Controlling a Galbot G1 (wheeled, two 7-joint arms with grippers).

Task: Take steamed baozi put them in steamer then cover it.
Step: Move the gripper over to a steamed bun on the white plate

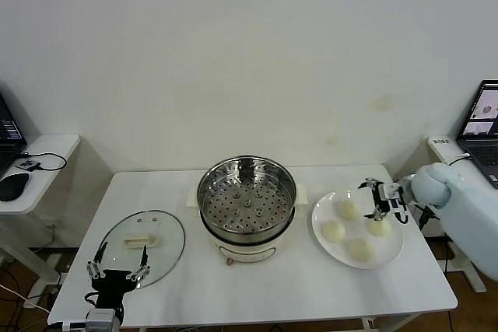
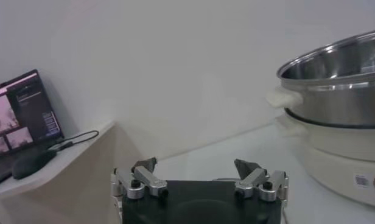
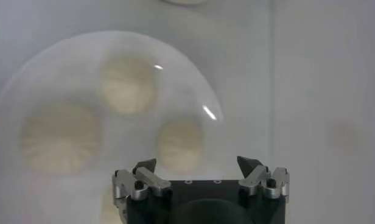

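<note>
Steel steamer (image 1: 247, 200) (empty), four baozi (image 1: 348, 209) on plate (image 1: 320, 227)

baozi (image 1: 348, 208) x4, on plate (image 1: 393, 253) right of steamer | steamer (image 1: 247, 207) x1 | cover (image 1: 143, 239) x1, left of steamer | plate x1

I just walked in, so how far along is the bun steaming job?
Nothing done: all four baozi sit on the plate, the steamer is empty. In hand: the open right hand hovers over them. Left: loading, then the cover near the left hand.
</note>
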